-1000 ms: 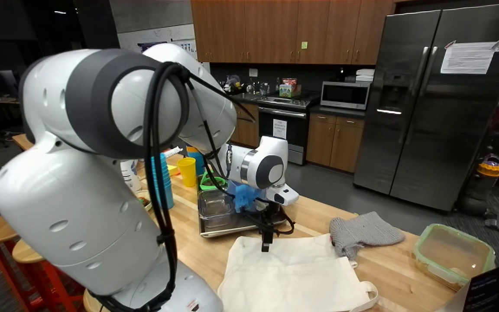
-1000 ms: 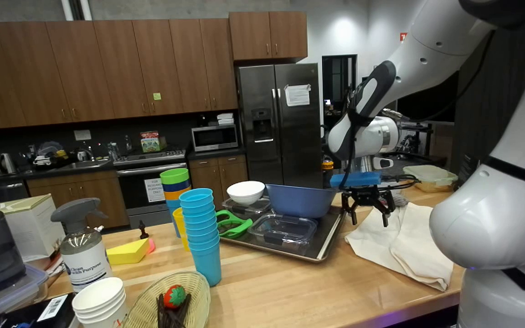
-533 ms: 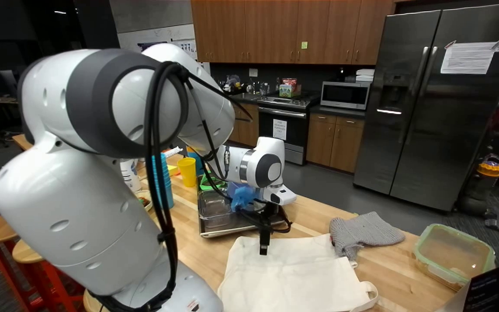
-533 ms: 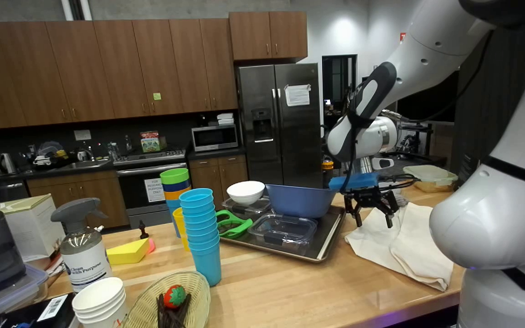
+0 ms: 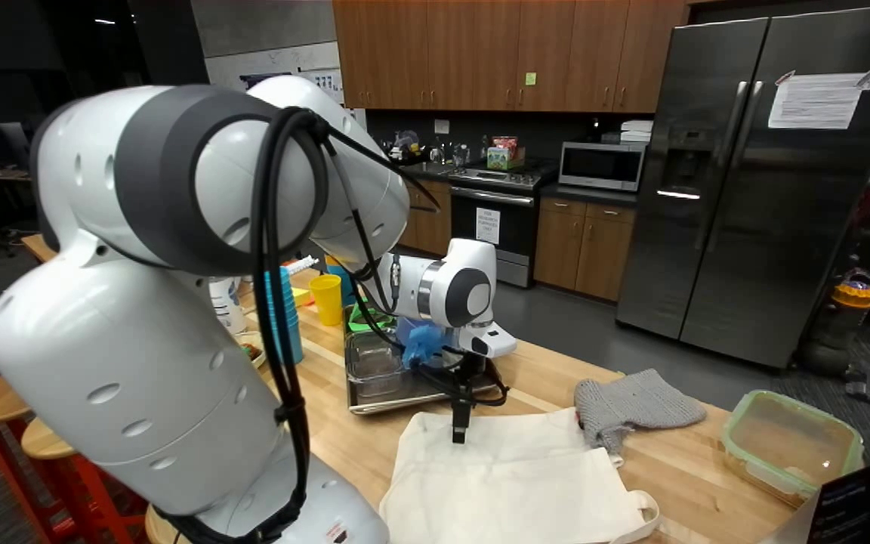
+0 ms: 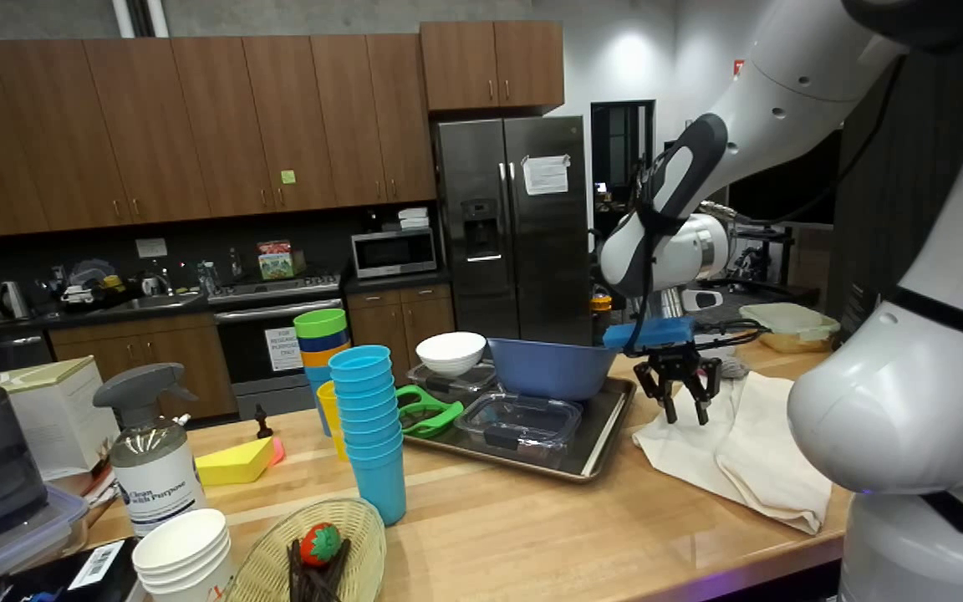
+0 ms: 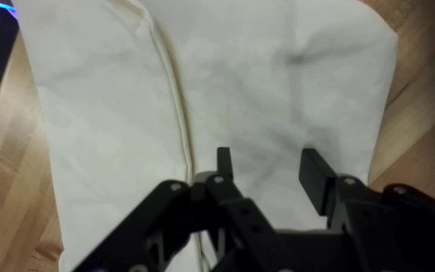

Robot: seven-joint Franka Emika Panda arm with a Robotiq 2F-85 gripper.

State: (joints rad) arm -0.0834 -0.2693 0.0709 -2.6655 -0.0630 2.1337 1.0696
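The wooden table (image 6: 515, 539) holds up a cream cloth bag (image 5: 510, 491), which lies nearly flat, seemingly because nothing inside props it. A limp grey knitted cloth (image 5: 639, 404) slumps at one edge of it. Over the bag, the black claw (image 7: 267, 153) points down so its fingers (image 7: 315, 177) face the fabric, parted partway with nothing gripped; contact I can't judge.

Exterior views sharing fridge (image 5: 756, 196), wrist's downward, seemingly close

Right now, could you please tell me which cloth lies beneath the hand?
The cream cloth: the hand is over it, while the grey knitted cloth lies off to one side.
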